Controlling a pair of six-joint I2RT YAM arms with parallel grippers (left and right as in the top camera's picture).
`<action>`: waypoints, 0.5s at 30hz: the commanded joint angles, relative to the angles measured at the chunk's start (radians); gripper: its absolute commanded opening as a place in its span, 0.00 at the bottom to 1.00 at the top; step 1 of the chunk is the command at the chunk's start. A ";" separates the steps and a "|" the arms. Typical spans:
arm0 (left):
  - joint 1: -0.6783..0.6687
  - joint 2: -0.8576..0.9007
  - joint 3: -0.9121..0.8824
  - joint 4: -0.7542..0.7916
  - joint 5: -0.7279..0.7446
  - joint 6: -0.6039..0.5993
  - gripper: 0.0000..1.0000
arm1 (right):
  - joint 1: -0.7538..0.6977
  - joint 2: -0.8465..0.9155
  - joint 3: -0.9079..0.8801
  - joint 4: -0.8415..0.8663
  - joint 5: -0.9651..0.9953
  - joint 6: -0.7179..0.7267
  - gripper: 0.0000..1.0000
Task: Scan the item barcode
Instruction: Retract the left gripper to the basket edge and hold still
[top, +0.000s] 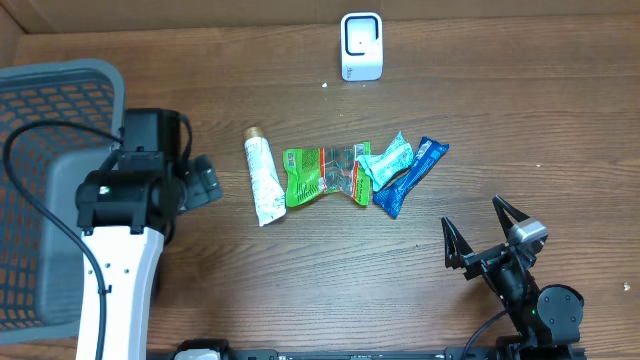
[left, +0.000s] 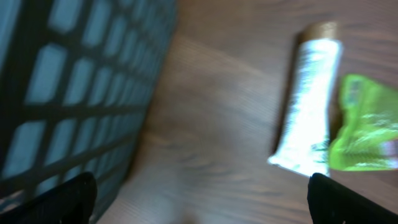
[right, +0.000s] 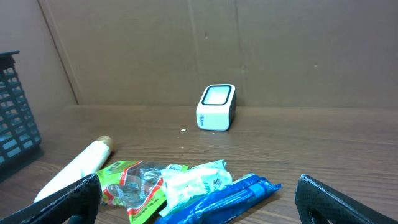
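The left tool (top: 205, 182) and right tool (top: 472, 215) both gape, empty. Ahead of the right tool lie one white tube (top: 262, 180), one green pouch (top: 300, 178), one teal packet (top: 388, 160) and one blue wrapper (top: 412, 177). Beyond them stands one scanner (top: 361, 46).

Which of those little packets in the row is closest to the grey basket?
The white tube with the gold cap, leftmost; the others lie further right.

Bare brown wooden table (top: 330, 285) lies open in front of the row of crinkly packets, green to blue (top: 350, 172), and a strip runs free between that row and the white box scanner (top: 361, 47) at the back. The grey plastic mesh basket (top: 60, 90) walls off the left. The black-and-white left arm (top: 125, 230) fills the gap between it and the gold-capped white tube (top: 263, 180).
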 joint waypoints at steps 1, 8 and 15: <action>0.079 0.010 -0.048 -0.020 -0.055 -0.017 0.99 | 0.005 -0.008 -0.010 0.011 -0.017 0.015 1.00; 0.218 0.010 -0.154 0.017 -0.031 0.046 1.00 | 0.005 -0.008 -0.010 0.011 -0.052 0.015 1.00; 0.233 0.011 -0.155 0.080 0.130 0.187 1.00 | 0.005 -0.008 -0.010 -0.010 -0.062 0.040 1.00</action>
